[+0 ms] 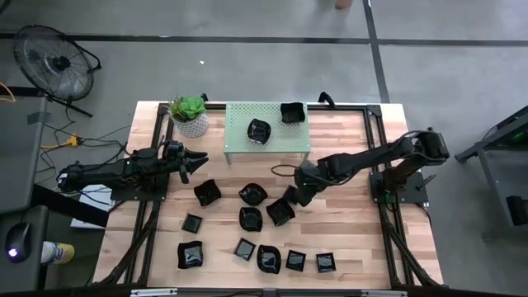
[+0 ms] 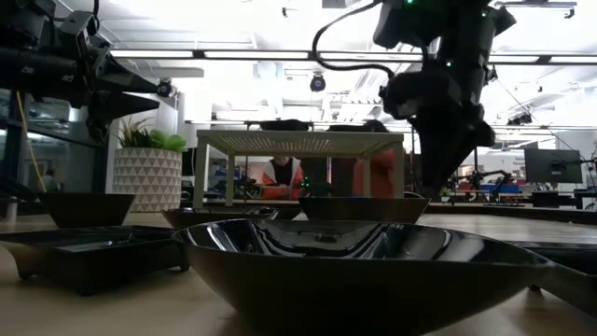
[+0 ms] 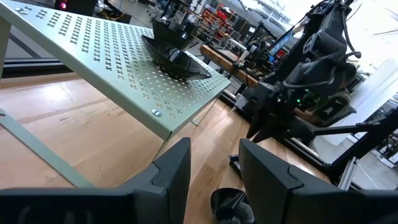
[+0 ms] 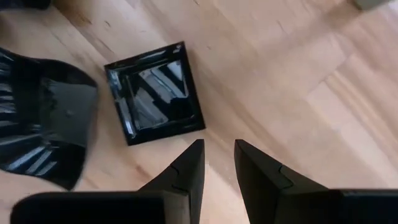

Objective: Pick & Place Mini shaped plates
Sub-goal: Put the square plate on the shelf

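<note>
While two black plates (image 1: 259,130) are already sitting on the pale green perforated shelf (image 1: 239,144) at the far side of the counter (image 1: 346,223), about a dozen more are lying scattered on the wood in front of it, so most of the job is looking undone. The right pincer (image 1: 299,195) is hovering low over the middle of the counter, its fingers standing narrowly apart and carrying nothing, just beside a square plate (image 4: 155,93) that appears to be the next pick. The left pincer (image 1: 198,157) is waiting near the shelf's left end, also slightly parted and empty.

A potted plant (image 1: 190,115) is standing at the shelf's left corner, close to the left arm. A black cable (image 1: 285,169) is looping through the air above the wood from the right arm's wrist. Neighbouring plates are crowding the square one, so a sloppy descent is likely to nudge them. Off the counter, a fan (image 1: 54,62) is sitting on the floor.
</note>
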Controlling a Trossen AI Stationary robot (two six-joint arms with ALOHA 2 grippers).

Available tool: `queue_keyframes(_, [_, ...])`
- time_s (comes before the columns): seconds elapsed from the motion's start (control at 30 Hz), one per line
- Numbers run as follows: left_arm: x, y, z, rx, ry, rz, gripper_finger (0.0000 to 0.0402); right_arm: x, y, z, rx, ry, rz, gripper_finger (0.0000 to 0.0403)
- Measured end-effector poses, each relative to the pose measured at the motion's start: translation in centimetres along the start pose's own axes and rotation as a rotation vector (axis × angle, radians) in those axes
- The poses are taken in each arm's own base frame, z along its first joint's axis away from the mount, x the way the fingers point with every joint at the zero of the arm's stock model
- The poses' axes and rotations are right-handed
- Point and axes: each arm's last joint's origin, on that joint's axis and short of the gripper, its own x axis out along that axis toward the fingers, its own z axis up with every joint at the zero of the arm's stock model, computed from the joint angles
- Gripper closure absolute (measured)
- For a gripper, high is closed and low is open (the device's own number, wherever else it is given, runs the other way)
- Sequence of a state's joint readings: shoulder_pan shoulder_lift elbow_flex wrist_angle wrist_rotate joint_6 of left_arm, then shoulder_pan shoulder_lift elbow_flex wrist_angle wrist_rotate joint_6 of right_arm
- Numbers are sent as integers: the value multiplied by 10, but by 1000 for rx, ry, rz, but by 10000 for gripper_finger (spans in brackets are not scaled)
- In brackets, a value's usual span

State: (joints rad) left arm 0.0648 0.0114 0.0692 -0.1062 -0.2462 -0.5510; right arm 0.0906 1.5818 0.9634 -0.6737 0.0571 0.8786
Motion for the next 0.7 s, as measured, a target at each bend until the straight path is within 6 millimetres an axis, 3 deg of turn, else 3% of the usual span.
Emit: queue_keyframes(0.7, [0, 0, 0, 0, 0, 0, 268, 38, 1, 15, -142, 2, -2, 320])
